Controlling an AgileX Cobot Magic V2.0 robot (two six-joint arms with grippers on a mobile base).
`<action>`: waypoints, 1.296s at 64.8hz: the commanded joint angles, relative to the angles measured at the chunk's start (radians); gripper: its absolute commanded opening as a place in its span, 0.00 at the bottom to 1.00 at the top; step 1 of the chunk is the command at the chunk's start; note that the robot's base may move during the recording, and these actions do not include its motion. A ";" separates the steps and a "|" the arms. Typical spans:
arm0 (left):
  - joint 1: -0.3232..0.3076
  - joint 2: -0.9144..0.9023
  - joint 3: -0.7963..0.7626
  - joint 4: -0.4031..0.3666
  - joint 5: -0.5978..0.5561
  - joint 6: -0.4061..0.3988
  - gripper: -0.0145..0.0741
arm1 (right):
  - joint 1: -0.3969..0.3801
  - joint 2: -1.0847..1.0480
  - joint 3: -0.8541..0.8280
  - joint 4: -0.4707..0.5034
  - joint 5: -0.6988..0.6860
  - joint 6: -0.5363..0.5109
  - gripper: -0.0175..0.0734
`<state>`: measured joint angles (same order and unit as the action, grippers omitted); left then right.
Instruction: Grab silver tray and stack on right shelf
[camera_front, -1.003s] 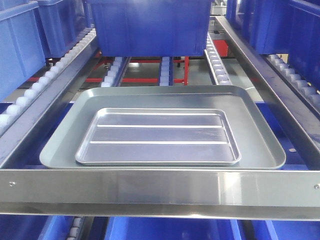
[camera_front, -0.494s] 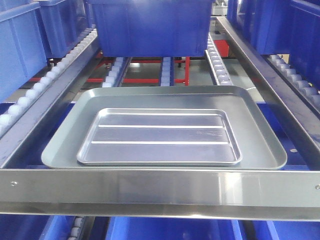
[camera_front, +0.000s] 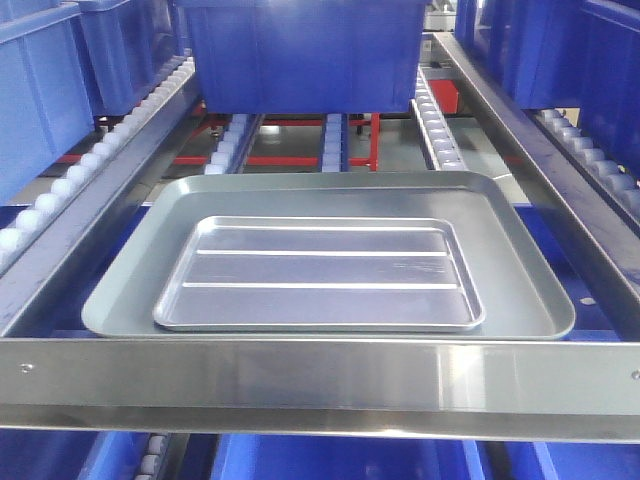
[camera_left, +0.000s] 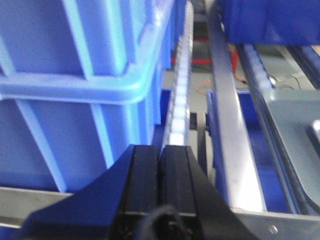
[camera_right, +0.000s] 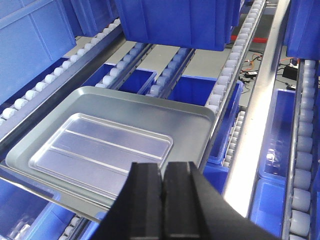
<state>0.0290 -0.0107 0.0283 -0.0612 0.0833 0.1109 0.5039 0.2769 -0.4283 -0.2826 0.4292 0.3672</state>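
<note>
Right tool (camera_right: 162, 172) closed, empty, in front of shelf, left tool (camera_left: 160, 155) closed beside rollers

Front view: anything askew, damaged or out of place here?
Nothing stands out. The silver tray lies flat and roughly centred inside the larger grey tray, behind the shelf's crossbar; no dents or spills visible.

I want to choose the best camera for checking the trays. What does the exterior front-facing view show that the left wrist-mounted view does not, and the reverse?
Only the front view shows the whole shiny ridged steel tray lying inside the larger dull grey tray, behind the polished steel front crossbar. Only the left wrist view shows the closed black fingers of the left gripper beside a ribbed blue plastic bin. Both show white roller rails and part of the grey tray.
</note>
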 joint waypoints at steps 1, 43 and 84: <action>0.009 -0.016 0.020 -0.013 -0.161 0.003 0.06 | -0.005 0.008 -0.027 -0.016 -0.083 -0.008 0.25; 0.006 -0.014 0.020 -0.013 -0.170 0.003 0.06 | -0.005 0.008 -0.027 -0.016 -0.083 -0.008 0.25; 0.006 -0.014 0.020 -0.013 -0.170 0.003 0.06 | -0.292 -0.045 0.051 0.124 -0.074 -0.270 0.25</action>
<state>0.0353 -0.0124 0.0300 -0.0652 0.0088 0.1124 0.2865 0.2465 -0.3815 -0.2128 0.4442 0.2079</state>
